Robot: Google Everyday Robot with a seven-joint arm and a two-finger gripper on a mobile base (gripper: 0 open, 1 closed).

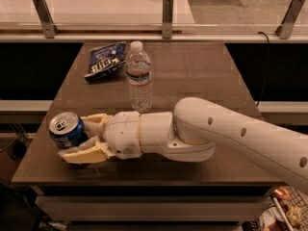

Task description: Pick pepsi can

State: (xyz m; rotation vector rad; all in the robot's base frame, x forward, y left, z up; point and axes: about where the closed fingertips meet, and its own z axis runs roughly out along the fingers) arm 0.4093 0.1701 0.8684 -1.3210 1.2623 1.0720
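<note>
at the lower left of the frame, near the brown wooden bench's [202,71] front edge, the cream two-finger gripper [77,138] pinches the small blue aluminium pepsi can [66,129].

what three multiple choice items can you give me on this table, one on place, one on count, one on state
1. Where on the table is the pepsi can?
A) by the corner at the picture's lower left
B) at the far right corner
C) dead centre

2. How many loose things are on the table?
A) two
B) three
C) five

3. What is the gripper doing?
A) hanging open above the table
B) clamped on the can's sides
C) shut on nothing

Key: 1 A, the can sits at the near left edge. 2 B, they are the can, the water bottle and the snack bag. 3 B, a finger lies against each side of the can.
</note>
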